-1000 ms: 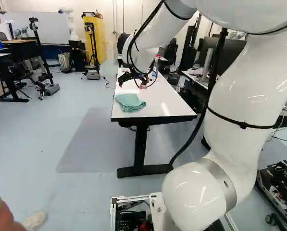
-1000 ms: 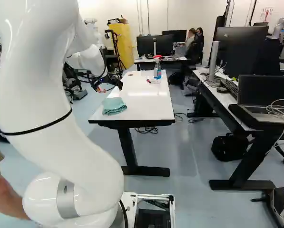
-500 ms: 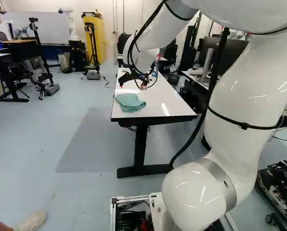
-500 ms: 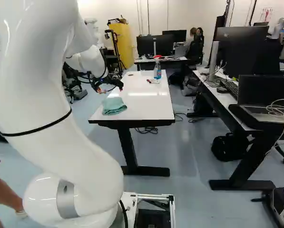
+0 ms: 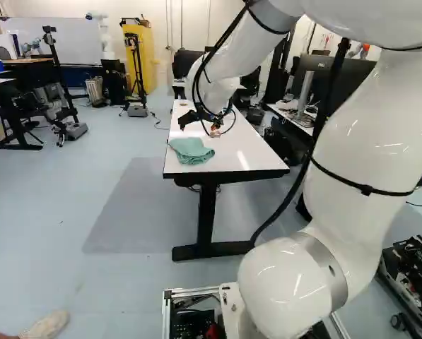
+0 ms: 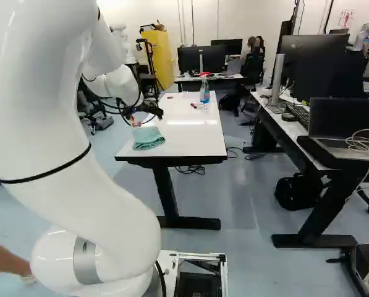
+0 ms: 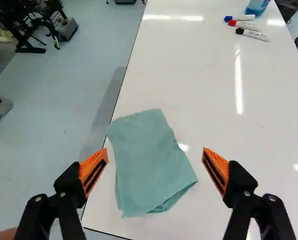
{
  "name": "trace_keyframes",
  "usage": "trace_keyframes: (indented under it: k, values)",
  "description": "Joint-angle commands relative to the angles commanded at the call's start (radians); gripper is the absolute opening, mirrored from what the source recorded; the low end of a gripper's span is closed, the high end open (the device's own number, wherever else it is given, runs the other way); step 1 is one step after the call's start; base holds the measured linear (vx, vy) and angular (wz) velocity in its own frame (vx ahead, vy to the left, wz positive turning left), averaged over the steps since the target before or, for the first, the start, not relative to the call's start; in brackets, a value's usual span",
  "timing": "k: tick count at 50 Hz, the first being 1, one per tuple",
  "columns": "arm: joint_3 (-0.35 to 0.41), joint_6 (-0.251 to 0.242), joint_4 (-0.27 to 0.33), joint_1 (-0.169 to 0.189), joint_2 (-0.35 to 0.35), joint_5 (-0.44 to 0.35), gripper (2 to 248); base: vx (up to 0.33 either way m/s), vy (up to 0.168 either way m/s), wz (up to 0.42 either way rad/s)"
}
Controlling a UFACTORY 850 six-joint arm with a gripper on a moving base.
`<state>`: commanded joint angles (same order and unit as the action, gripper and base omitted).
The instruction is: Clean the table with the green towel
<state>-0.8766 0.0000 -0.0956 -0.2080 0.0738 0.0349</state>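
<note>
Step judged as pre-grasp: gripper [image 7: 155, 149] stood spread, pinching nothing, above the green towel [image 7: 146, 167], which lay folded near the table's [image 7: 238, 175] near end, so the next move called for lowering and closing; spray bottle [image 6: 204, 93] appeared to contain blue liquid, level unreadable.

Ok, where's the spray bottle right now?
The spray bottle stands at the far end of the white table, beside the markers, at its right edge in the right base view.

Rear base views and closer wrist view face one table [image 7: 198, 75].
</note>
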Motion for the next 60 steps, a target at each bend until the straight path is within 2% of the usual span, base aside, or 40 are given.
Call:
trace_keyframes:
  k: [27,60]
  values:
    - [0.166,0.0,0.02,0.044,-0.074,-0.191,247,0.0,0.0,0.0]
    - [0.45,0.0,0.055,0.119,-0.201,-0.517,247,0.0,0.0,0.0]
